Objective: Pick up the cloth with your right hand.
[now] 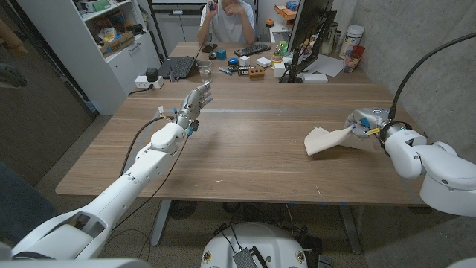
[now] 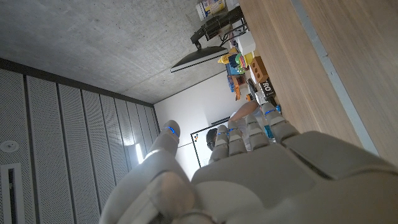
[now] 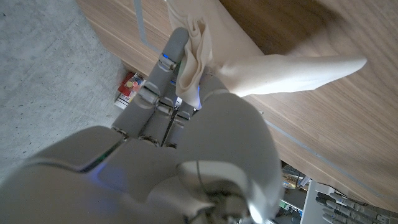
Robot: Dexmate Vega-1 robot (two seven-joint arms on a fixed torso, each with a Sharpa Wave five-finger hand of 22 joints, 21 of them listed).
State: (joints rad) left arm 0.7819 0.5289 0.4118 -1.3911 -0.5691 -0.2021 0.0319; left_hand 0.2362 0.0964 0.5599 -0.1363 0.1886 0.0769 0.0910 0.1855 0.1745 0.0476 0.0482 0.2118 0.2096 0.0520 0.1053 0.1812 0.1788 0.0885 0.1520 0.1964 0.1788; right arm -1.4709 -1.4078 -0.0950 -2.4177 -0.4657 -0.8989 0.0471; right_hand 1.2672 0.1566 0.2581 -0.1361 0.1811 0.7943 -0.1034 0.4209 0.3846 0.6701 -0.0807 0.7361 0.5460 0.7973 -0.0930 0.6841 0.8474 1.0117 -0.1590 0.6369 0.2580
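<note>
- Right robot hand [image 1: 362, 123] pinches one bunched corner of the soft beige cloth [image 1: 325, 139], over the wood-grain tabletop [image 1: 245, 156] at its right side.
- Left robot hand [image 1: 198, 100] holds nothing, fingers extended.

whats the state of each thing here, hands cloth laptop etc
right hand: grips one end of the cloth
beige fabric cloth: bunched in the fingers, the rest trailing to the table
left hand: raised, holds nothing
dark laptop: lid open
wooden table: bearing the cloth's loose end

Right robot hand [image 1: 364, 123] clenched — left robot hand [image 1: 197, 100] spread.
</note>
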